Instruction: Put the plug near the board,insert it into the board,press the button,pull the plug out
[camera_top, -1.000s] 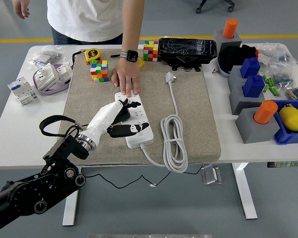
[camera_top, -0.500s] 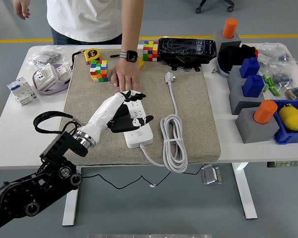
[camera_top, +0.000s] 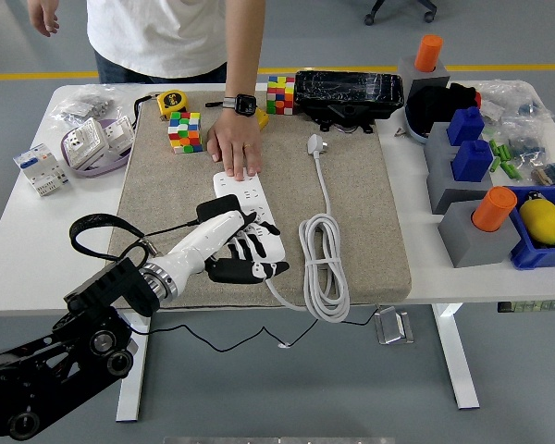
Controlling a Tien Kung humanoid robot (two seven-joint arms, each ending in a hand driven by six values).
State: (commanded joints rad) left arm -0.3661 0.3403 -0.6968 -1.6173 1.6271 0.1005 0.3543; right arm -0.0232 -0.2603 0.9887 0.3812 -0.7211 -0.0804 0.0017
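While a person's hand (camera_top: 235, 146) pins the board (camera_top: 248, 215), the left hand (camera_top: 233, 248) is closing beside the black plug (camera_top: 218, 209).

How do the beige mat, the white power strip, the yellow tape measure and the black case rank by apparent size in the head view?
1. Beige mat
2. Black case and white power strip: too close to rank, the strip being partly hidden.
3. Yellow tape measure

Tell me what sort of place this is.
Probably a robotics lab or test workshop: a white table cluttered with test props like Rubik's cubes, a power strip on a mat, parts bins, and a yellow floor line.
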